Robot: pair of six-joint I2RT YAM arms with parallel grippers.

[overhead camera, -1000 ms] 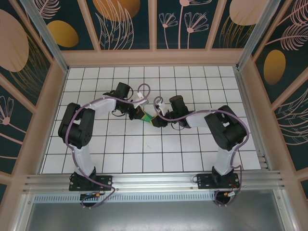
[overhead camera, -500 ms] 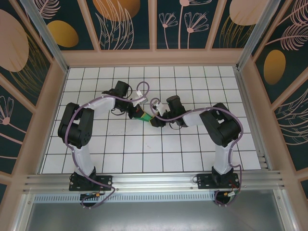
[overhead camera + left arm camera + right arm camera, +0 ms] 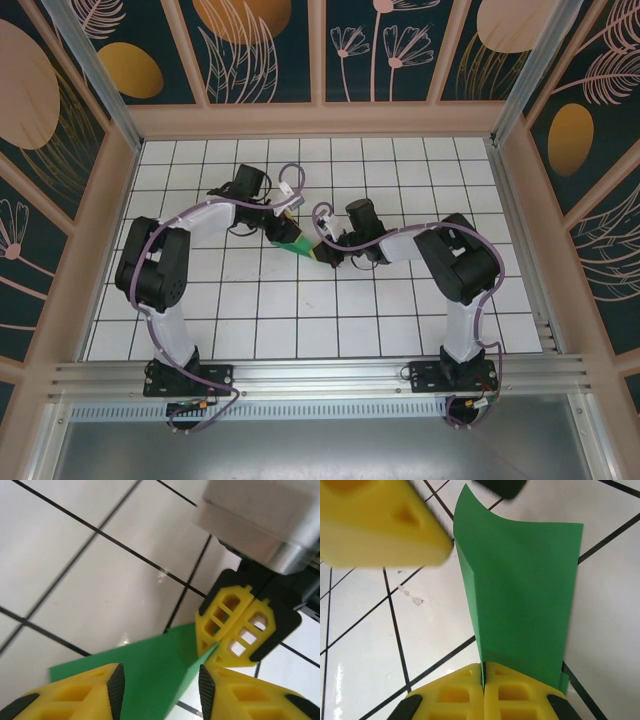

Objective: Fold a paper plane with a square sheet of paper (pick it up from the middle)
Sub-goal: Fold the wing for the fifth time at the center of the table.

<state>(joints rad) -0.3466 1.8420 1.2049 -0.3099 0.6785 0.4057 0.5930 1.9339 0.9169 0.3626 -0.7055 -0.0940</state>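
risk: with only my right gripper (image 3: 483,675) clamped on one edge of the thin, bright green folded sheet of paper (image 3: 520,590), a sideways pull could tear it or spring the crease open. my left gripper (image 3: 160,680) has its fingers apart, and the sheet's free end lies between them, over the white tiled table (image 3: 75,580).

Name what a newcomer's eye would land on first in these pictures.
The bright green paper, folded along a crease, stands out against the white grid table at the middle, where the two arms meet. The right gripper is shut on one end of the paper. The left gripper straddles the other end with its jaws apart.
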